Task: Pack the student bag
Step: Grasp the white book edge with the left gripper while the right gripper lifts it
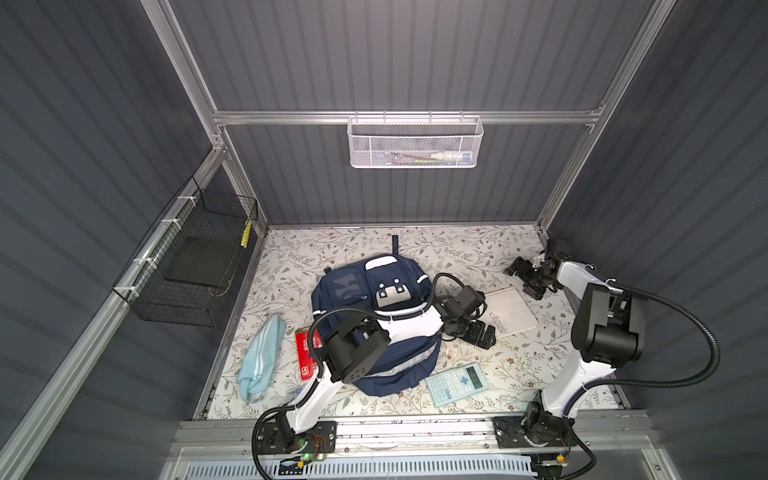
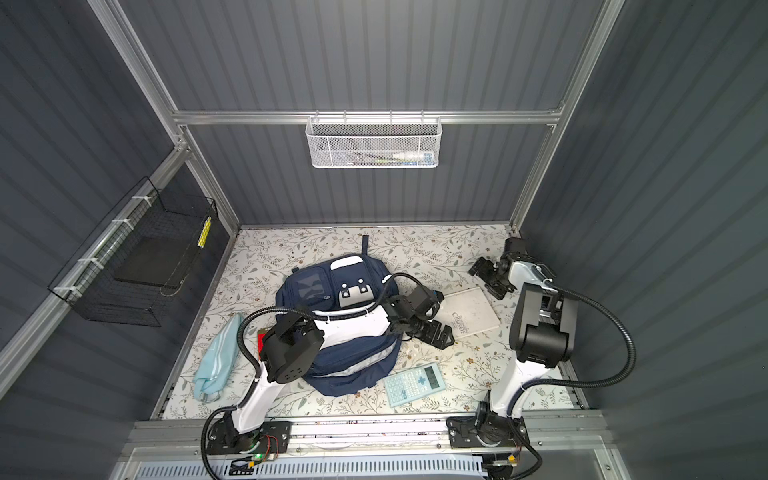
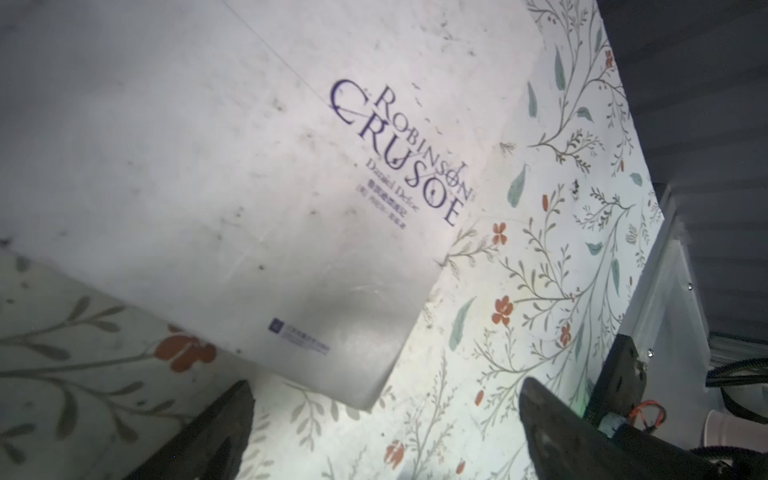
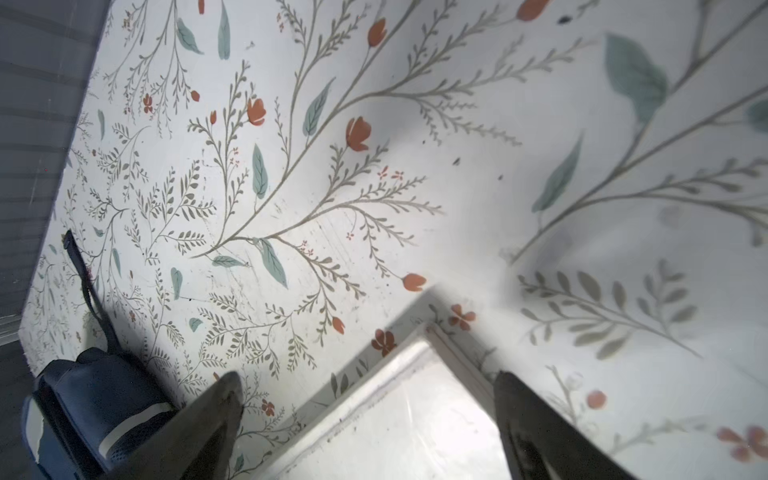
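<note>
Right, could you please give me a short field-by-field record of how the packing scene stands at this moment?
student bag: lies mid-table, front pockets up, left arm reaching across it
book: white, flat on the table, right of the bag
left jaws: open at the book's near corner, holding nothing
right jaws: open at the book's far corner, holding nothing
calculator: on the table by the bag's near right
pouch: light blue, left of the bag
red pack: between pouch and bag, partly hidden by the left arm
</note>
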Action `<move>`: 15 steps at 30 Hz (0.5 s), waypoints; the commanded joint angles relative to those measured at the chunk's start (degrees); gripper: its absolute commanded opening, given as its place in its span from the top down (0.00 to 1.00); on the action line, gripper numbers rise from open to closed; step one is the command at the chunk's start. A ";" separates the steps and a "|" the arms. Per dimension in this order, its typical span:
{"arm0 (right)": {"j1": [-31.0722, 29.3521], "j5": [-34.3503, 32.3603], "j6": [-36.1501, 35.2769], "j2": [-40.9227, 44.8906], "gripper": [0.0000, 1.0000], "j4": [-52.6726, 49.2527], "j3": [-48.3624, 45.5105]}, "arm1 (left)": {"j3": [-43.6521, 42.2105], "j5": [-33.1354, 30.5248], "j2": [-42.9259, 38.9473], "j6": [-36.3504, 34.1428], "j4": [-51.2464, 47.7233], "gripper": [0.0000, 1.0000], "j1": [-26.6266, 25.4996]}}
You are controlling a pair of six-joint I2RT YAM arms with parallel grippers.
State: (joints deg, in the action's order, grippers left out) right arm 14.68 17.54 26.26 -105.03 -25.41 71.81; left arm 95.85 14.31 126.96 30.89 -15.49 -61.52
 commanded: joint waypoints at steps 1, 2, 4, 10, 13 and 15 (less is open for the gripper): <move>1.59 -7.50 -0.12 7.71 0.02 -8.26 -2.38 | -0.80 -0.99 -5.38 -0.30 -1.98 0.00 1.03; 2.64 -6.19 0.58 10.28 0.02 -8.27 -4.63 | -0.63 -1.50 -6.15 -1.13 -2.55 0.00 1.04; 4.49 -3.02 1.40 15.32 0.02 -8.29 -9.43 | 0.12 -2.87 -7.37 -2.91 -3.77 0.00 1.13; 4.85 4.06 3.11 31.51 0.02 -6.39 -26.31 | 5.61 0.17 -4.08 -10.40 -4.92 0.00 3.93; 4.68 9.02 5.50 36.22 0.02 -3.24 -33.05 | 11.83 -0.11 0.71 -15.66 -8.01 0.00 5.15; 4.67 10.27 6.70 37.94 0.02 -1.25 -36.12 | 15.97 -1.08 3.84 -18.03 -9.77 0.00 5.91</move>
State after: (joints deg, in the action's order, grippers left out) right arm 19.57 22.74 30.35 -68.84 -29.61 38.76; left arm 107.57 13.41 126.34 19.53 -20.64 -56.77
